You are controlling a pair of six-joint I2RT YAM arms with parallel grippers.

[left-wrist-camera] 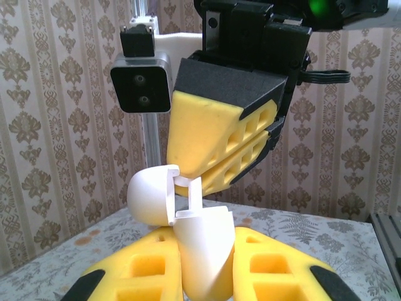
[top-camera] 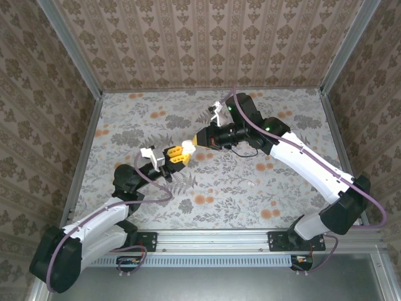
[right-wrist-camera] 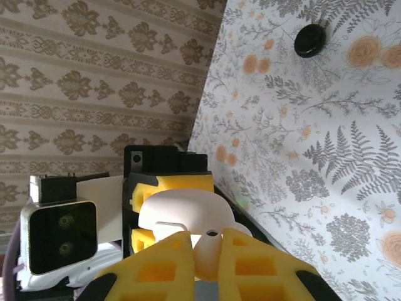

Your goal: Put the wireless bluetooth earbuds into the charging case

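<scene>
Charging case (left-wrist-camera: 207,251) is up off the table (right-wrist-camera: 326,157), clamped upright between the left gripper (left-wrist-camera: 203,235) fingers, with its lid (left-wrist-camera: 150,194) flipped open to one side. The right gripper (left-wrist-camera: 191,182) comes in from above, its yellow fingers squeezed nearly together with the tips right at the case's open mouth, pinching a small white earbud as far as I can tell. One roundish black object (right-wrist-camera: 310,39) sits on the table, well apart from both grippers.
</scene>
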